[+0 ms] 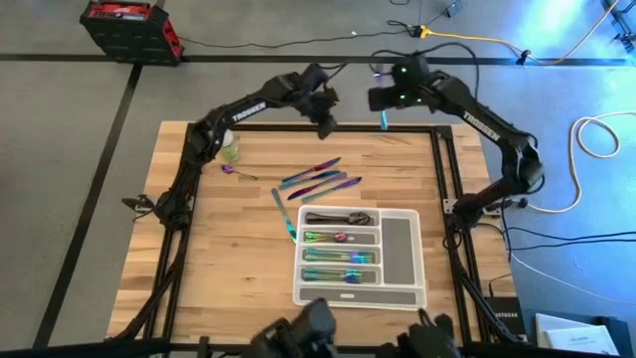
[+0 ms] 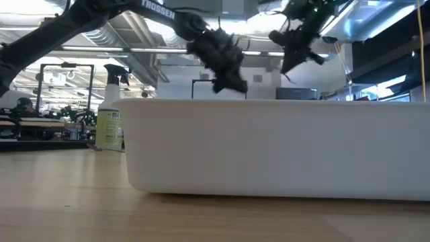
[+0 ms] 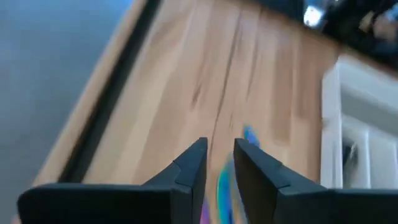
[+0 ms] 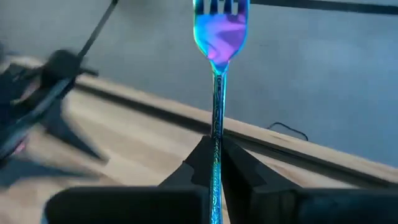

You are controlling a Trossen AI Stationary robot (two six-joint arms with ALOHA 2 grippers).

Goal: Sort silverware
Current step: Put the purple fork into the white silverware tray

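My right gripper is shut on an iridescent blue-purple fork and hangs high over the table's far edge. My left gripper hovers just to its left, fingers slightly open and empty. Several loose pieces lie flat on the wood beyond the white-grey tray. A knife lies by the tray's left side and a purple piece lies farther left. More silverware lies in the tray's compartments. My left gripper has nothing between its two fingers; the rainbow pieces seen past them lie on the table. My right gripper pinches the fork's handle between its two fingers. The fingers lie along the fork, which sticks straight out ahead of them, tines farthest away. The fork is lifted clear, over the table's far edge.
A yellow-green spray bottle stands at the table's far left, also seen in the low view. The tray's white wall fills the low view. Cables and a red-black box lie on the floor beyond the table.
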